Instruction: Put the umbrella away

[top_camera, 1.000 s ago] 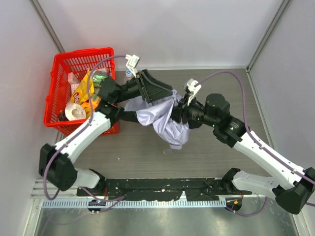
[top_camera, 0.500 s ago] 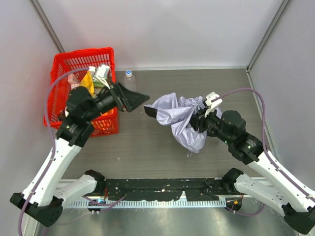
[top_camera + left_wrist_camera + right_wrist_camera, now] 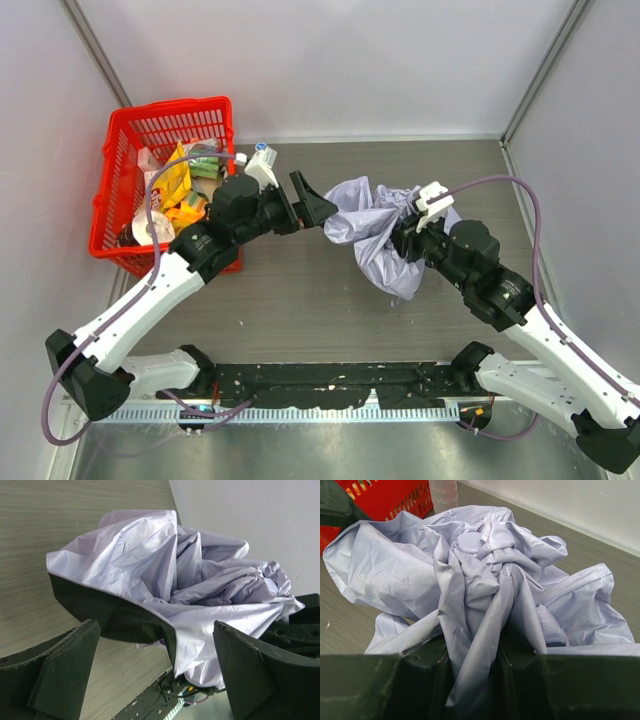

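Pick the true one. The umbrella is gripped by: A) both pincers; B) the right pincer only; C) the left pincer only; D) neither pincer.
B: the right pincer pinches the bunched fabric of the umbrella between its fingers, while the left pincer stands wide open, closed on nothing.

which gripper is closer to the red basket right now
Left. The left gripper hangs just right of the red basket; the right gripper grips the umbrella farther right.

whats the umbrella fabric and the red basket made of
The umbrella looks like thin synthetic woven fabric, pale lavender with a slight sheen: it creases sharply and bunches. The red basket is probably moulded plastic, glossy, its walls a slotted lattice.
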You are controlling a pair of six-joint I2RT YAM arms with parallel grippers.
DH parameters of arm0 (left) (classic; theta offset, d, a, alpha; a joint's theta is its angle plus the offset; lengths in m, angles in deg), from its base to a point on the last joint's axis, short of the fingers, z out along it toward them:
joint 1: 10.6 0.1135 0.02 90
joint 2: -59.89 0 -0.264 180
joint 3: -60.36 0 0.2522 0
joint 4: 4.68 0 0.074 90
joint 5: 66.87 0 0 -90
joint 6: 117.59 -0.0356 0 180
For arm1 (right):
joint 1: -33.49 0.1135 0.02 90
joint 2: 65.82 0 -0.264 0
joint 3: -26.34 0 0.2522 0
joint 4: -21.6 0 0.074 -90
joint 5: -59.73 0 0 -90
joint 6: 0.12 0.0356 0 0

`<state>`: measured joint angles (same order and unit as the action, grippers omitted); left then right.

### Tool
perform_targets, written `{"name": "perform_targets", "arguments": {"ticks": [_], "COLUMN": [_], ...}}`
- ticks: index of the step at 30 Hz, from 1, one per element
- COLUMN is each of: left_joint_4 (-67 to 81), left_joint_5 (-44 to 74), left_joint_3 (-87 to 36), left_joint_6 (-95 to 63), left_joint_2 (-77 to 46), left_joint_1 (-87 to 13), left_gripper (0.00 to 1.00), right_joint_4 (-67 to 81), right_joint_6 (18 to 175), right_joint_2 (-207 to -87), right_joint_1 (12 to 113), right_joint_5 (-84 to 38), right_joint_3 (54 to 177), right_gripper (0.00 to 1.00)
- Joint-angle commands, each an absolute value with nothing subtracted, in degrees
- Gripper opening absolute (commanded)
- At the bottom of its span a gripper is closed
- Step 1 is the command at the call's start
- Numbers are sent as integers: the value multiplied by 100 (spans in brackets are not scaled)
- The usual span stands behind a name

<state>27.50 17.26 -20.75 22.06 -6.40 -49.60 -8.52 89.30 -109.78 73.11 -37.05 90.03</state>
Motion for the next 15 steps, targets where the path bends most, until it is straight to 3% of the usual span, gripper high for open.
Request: {"name": "perform_targets", "arguments": {"ticks": [1, 3, 7, 9, 10, 12, 15], "left_joint_4": [2078, 2086, 2498, 2630, 2657, 2622, 2692], "left_joint_5": [1918, 1961, 3205, 3856, 4095, 4202, 4088], "left_joint_3": [-2117, -2090, -1994, -1810, -1696, -1502, -1475], "left_joint_6": [2058, 1882, 1355, 1109, 1030, 819, 678], "left_joint_2": [-971, -1112, -886, -491, -315, 2, 284], "left_joint_1": [-5094, -5103, -5059, -4954, -4884, -4691, -4514], "left_gripper": [97, 86, 44, 18, 11, 0, 0], "right_joint_4": [-350, -236, -165, -243, -279, -401, -744], "right_joint_6": [8847, 8926, 9170, 9172, 9181, 9225, 9164], "right_joint_2": [-10880, -10801, -10678, -10512, -10371, -10160, -10124], "right_joint_1": [7296, 7296, 7296, 7296, 7287, 7287, 7287], "right_joint_5": [-3861, -3818, -3965, -4212, -4274, -4257, -4345], "right_joint_3": [9353, 9353, 9432, 9494, 9520, 9608, 9914], "right_gripper": [0, 0, 1, 0, 0, 0, 1]}}
